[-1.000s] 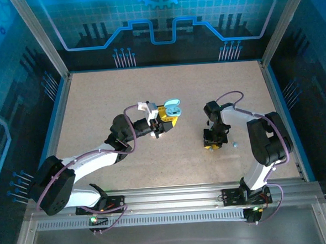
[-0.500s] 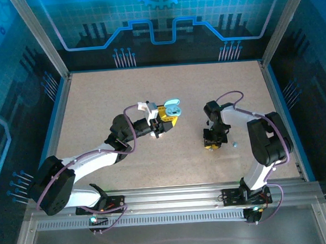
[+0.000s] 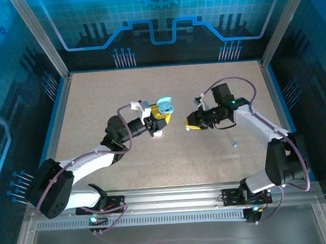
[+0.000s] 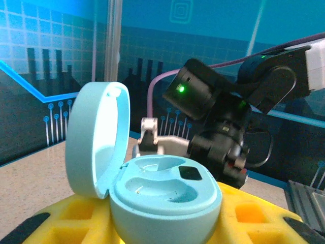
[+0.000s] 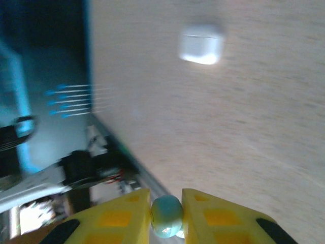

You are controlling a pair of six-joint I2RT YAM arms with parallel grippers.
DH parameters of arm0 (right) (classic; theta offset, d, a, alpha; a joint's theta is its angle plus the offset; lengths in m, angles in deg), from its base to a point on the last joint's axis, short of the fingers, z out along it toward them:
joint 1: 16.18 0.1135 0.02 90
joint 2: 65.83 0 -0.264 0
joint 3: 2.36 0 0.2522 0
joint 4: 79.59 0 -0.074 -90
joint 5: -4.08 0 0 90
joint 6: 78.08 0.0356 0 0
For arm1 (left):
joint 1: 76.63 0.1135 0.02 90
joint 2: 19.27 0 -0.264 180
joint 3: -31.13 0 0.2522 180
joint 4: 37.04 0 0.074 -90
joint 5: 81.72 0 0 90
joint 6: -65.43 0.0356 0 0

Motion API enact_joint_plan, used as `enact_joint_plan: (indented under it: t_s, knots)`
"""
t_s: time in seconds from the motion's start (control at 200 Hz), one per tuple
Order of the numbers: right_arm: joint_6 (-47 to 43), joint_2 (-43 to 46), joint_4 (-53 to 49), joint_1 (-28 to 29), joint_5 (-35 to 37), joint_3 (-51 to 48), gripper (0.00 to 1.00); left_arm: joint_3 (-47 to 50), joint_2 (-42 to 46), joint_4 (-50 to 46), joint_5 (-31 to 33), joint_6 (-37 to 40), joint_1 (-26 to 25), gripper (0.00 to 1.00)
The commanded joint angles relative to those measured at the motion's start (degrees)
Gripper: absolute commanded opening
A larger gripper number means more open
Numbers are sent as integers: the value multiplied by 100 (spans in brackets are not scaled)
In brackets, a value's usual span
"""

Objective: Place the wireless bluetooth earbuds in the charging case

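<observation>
Teal bud (image 5: 166, 216) pinched tight in right end effector (image 3: 190, 125); open case (image 3: 163, 106), gripped by left end effector (image 3: 159, 118), waits near on its left, wells up.

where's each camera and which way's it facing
top external: above, behind the bases, looking down on the table; left arm, right arm show
left wrist: on left arm, faces the right arm over the open case in its fingers
right wrist: on right arm, looks across the table; fingers pinch an earbud
top and left wrist share the case
</observation>
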Motion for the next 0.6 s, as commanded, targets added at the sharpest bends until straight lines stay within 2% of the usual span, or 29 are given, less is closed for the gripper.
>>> enact_joint_plan:
  t_s: [0.0,0.2,0.595]
  knots:
    - [185,89,458,-38,-1577,327,24,113,219,388,100,-90,90,32]
    - [381,-20,527,-36,-2042,709,24,171,207,394,110,-54,103,32]
    - [867,64,754,-17,-2028,992,24,106,78,233,-139,124,92,32]
